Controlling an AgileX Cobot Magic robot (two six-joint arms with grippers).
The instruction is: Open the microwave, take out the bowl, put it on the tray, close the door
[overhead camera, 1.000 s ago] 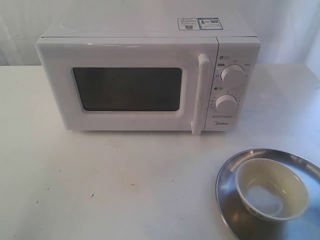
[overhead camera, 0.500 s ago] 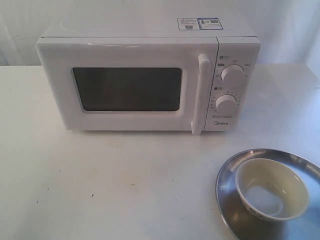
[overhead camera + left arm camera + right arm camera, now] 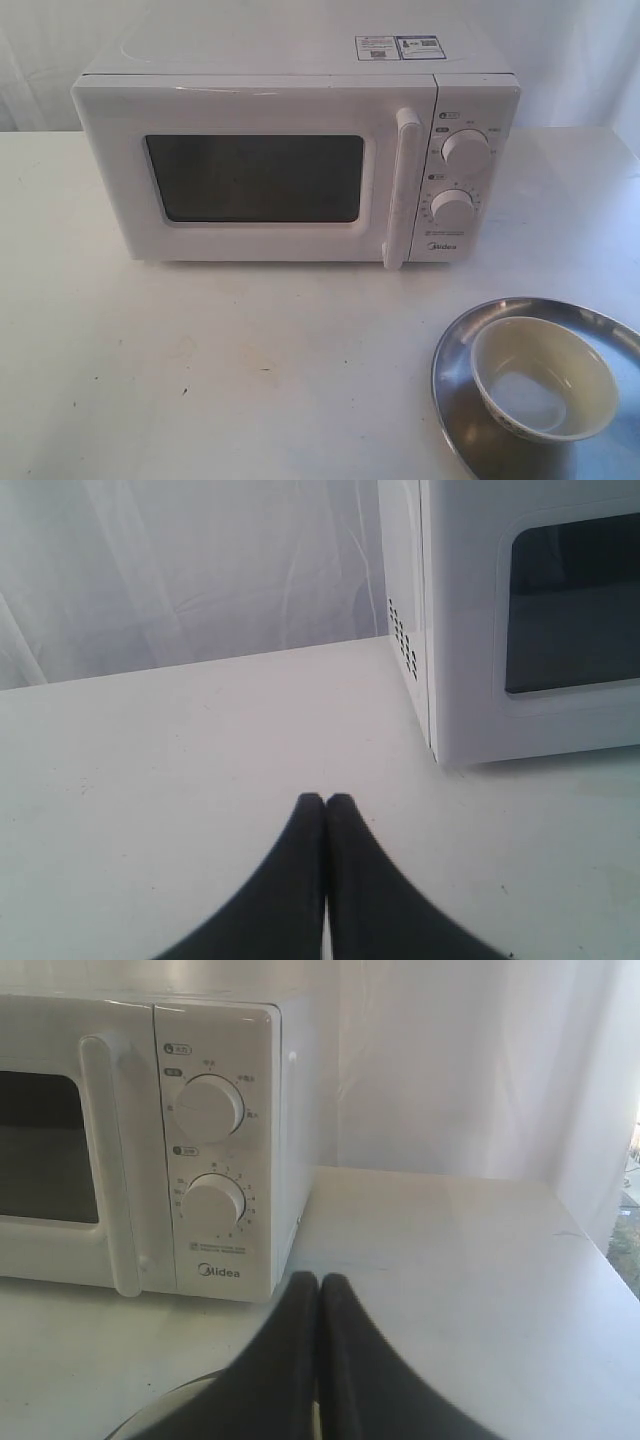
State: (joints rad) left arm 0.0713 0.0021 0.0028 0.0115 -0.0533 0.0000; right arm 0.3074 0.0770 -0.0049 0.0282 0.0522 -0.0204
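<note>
The white Midea microwave (image 3: 300, 160) stands at the back of the table with its door (image 3: 250, 175) shut and the vertical bar handle (image 3: 400, 190) beside the two knobs. At the front right the cream-white bowl (image 3: 545, 378) rests inside the silver tray (image 3: 470, 420). Neither arm shows in the exterior view. My left gripper (image 3: 325, 800) is shut and empty, hovering over bare table off the microwave's (image 3: 520, 620) left corner. My right gripper (image 3: 319, 1280) is shut and empty, near the microwave's (image 3: 215, 1140) knob side, with the tray's rim (image 3: 150, 1410) under it.
A white table (image 3: 200, 370) carries everything, with white curtain behind. The table's right edge (image 3: 610, 1260) shows in the right wrist view. Vent holes (image 3: 403, 645) mark the microwave's left side.
</note>
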